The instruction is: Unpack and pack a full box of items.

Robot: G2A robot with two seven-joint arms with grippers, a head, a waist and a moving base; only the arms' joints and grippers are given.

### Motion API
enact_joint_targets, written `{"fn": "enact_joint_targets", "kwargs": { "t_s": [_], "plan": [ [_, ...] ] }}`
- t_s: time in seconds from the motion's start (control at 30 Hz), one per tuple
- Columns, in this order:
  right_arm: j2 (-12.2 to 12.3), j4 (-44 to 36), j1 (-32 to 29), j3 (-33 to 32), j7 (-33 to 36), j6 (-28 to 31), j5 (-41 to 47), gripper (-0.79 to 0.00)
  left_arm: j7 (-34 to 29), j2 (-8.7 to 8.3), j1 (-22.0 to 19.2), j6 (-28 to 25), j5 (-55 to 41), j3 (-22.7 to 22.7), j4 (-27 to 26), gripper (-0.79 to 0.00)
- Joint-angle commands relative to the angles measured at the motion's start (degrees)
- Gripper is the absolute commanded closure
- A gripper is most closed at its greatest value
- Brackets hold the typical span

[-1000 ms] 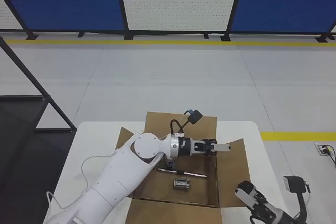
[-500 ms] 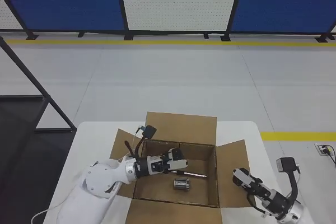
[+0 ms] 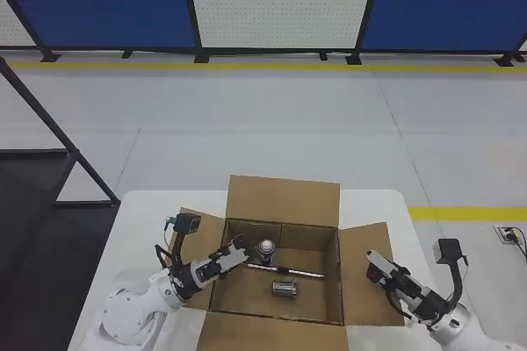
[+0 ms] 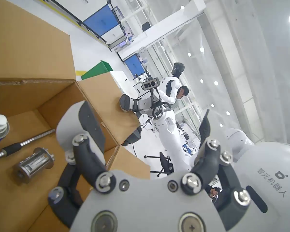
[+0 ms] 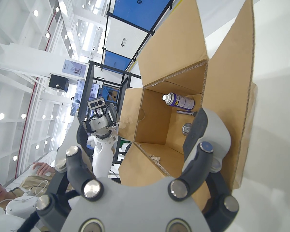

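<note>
Now left claw (image 3: 235, 256) and right claw (image 3: 373, 261) flank box (image 3: 284, 197).

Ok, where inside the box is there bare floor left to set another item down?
Bare floor lies between the metal cylinder and the wall nearest the right pincer, and in front of the cylinder. It is crowded around the spray can and rod, by the left pincer.
</note>
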State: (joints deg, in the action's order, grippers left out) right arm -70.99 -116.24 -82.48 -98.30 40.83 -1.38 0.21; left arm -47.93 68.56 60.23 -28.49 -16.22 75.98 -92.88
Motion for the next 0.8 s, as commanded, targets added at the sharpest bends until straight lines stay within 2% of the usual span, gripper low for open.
{"fn": "enact_joint_targets", "kwargs": {
  "t_s": [0.0, 0.27, 0.77],
  "plan": [
    [0.0, -0.01, 0.0, 0.0, 0.06, 0.08, 0.01, -0.785, -0.07, 0.0, -0.05, 0.03, 0.08, -0.02, 0.0, -0.785],
    [-0.02, 0.21, -0.1, 0.16, -1.25, -0.24, -0.04, -0.785, -0.07, 0.0, -0.05, 0.03, 0.08, -0.02, 0.0, -0.785],
    [0.79, 5.25, 1.13, 0.89, -2.73, -5.96, -2.41, -0.785, -0.07, 0.0, -0.05, 0.03, 0.08, -0.02, 0.0, -0.785]
  ]
}}
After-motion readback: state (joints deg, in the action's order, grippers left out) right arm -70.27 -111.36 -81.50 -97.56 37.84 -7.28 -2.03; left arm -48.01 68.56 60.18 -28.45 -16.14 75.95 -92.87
